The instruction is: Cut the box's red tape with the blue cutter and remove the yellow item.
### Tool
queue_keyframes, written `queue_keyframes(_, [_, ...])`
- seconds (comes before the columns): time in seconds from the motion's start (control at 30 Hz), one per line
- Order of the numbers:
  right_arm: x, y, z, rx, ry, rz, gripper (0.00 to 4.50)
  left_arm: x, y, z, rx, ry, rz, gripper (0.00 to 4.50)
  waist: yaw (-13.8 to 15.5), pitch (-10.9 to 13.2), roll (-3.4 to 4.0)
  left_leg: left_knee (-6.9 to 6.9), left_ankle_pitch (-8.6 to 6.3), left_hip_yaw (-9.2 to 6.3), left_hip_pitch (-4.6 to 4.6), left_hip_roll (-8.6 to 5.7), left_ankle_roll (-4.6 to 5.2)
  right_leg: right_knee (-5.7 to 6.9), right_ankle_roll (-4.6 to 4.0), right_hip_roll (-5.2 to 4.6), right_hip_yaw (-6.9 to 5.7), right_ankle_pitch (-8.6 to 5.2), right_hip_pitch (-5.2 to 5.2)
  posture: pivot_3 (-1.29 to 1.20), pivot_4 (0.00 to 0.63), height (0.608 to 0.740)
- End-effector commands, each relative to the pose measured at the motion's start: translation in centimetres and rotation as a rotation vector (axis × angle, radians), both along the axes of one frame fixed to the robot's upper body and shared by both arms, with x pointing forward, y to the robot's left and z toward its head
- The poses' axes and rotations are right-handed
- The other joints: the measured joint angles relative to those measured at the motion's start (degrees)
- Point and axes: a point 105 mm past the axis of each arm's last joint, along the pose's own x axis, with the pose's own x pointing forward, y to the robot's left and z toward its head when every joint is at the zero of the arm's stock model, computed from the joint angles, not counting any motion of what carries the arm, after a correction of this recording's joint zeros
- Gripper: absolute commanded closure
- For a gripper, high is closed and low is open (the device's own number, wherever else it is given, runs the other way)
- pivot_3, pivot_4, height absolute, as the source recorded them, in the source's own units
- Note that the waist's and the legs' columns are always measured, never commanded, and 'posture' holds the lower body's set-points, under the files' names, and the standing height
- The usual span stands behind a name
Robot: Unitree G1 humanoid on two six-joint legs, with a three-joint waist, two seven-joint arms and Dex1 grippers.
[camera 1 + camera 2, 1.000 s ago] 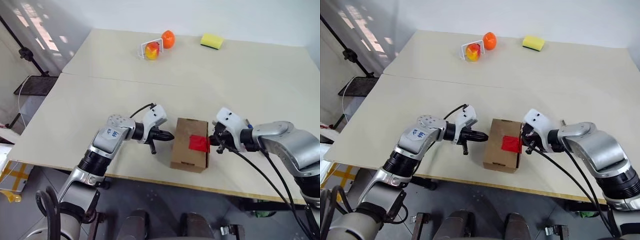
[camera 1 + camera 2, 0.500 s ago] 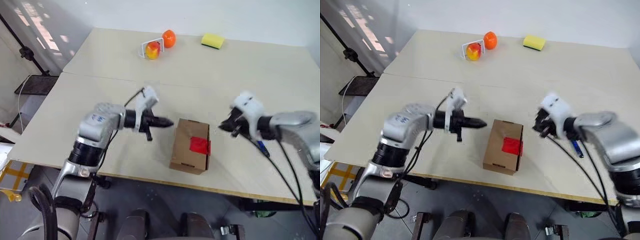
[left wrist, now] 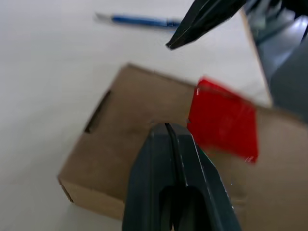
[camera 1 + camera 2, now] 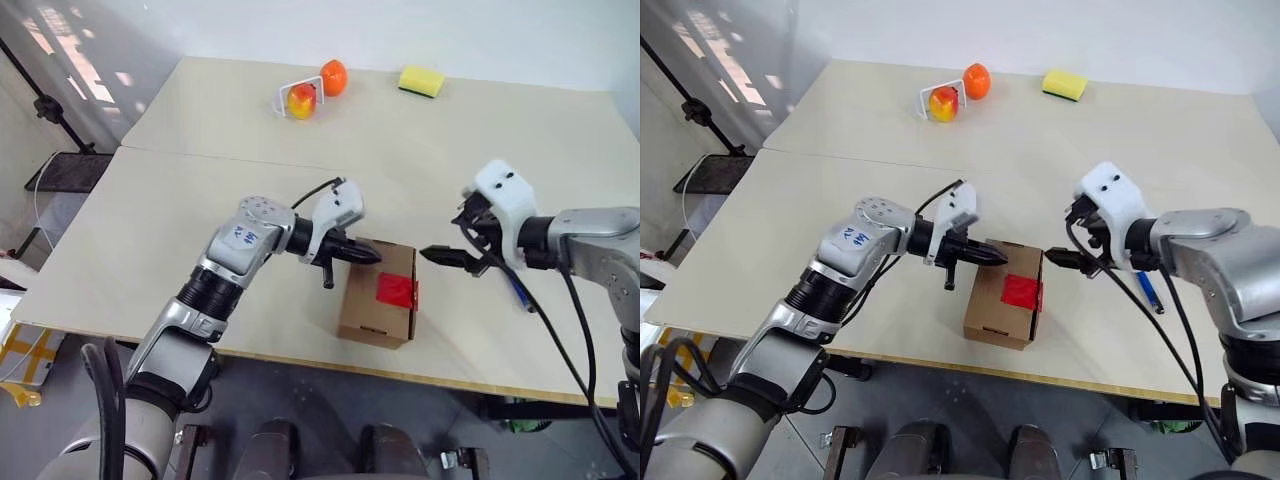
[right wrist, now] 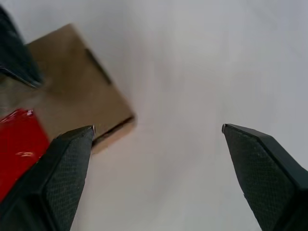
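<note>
The brown box [image 4: 372,312] lies near the table's front edge, its red tape [image 4: 396,291] on the top face toward the right end. My left gripper [image 4: 368,256] is shut and empty, its tip just over the box's top, close to the red tape [image 3: 222,120]. My right gripper [image 4: 447,254] hangs open and empty just right of the box, above the table, with its fingers [image 5: 67,159] spread wide. The blue cutter [image 4: 1147,291] lies flat on the table under my right forearm, also seen beyond the box [image 3: 139,20]. The yellow item is in plain view.
At the far side of the table sit a red-and-yellow fruit [image 4: 302,100] against a small white stand, an orange [image 4: 334,76] and a yellow sponge [image 4: 422,81]. A seam crosses the tabletop [image 4: 200,200]. The front edge runs just below the box.
My right gripper has opened and risen away from the red tape; the blue cutter now lies on the table. My left gripper has swung right, over the box's top.
</note>
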Motion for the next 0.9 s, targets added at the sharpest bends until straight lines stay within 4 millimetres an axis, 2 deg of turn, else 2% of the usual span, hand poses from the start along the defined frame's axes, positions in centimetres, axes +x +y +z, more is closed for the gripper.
queue_keyframes(0.03, [0.0,0.2,-0.1,-0.014,-0.024,-0.011,0.03,0.2,-0.1,0.4,0.051,-0.085,-0.038,4.50,-0.01,0.00,0.00,0.01,0.00,0.01,0.00,0.00,0.00,0.00,0.00,0.00,-0.01,0.00,0.00,0.00,0.150,0.740])
queue_keyframes(0.27, [0.1,0.5,-2.4,0.018,0.035,-0.006,0.03,0.4,0.4,-0.4,0.087,-0.104,-0.036,4.50,-0.02,-0.01,-0.01,0.02,0.00,-0.01,0.05,0.01,0.00,0.10,0.00,0.00,-0.01,0.00,0.01,0.00,0.150,0.740])
queue_keyframes(0.4, [-0.1,-0.7,-3.9,-0.068,0.066,-0.016,0.03,0.5,0.6,-0.5,0.091,-0.106,-0.026,4.50,-0.01,-0.01,-0.01,0.10,0.00,-0.05,0.10,0.02,0.00,0.27,0.00,0.00,0.00,0.00,0.01,0.00,0.150,0.740])
queue_keyframes(0.53, [0.0,-2.9,-5.3,-0.188,0.079,-0.020,0.03,0.5,1.0,-0.7,0.095,-0.099,-0.014,4.50,0.19,-0.05,-0.10,0.20,0.00,-0.04,0.11,0.00,0.01,0.27,0.00,0.00,-0.02,0.00,0.13,0.00,0.150,0.740])
queue_keyframes(0.63, [0.3,-3.8,-5.7,-0.237,0.076,-0.012,0.03,0.5,1.2,-0.8,0.097,-0.097,-0.003,4.50,0.07,-0.04,-0.10,0.20,-0.02,-0.06,0.10,-0.03,0.03,0.22,0.00,-0.05,0.02,0.00,0.12,0.00,0.150,0.740])
queue_keyframes(0.9, [0.3,-4.4,-6.2,-0.385,0.052,0.096,0.03,0.5,1.2,-1.1,0.093,-0.096,0.021,4.50,-0.08,-0.05,-0.10,0.25,-0.01,-0.08,0.12,0.03,0.02,0.24,0.00,-0.02,0.04,0.00,0.10,0.00,0.150,0.740])
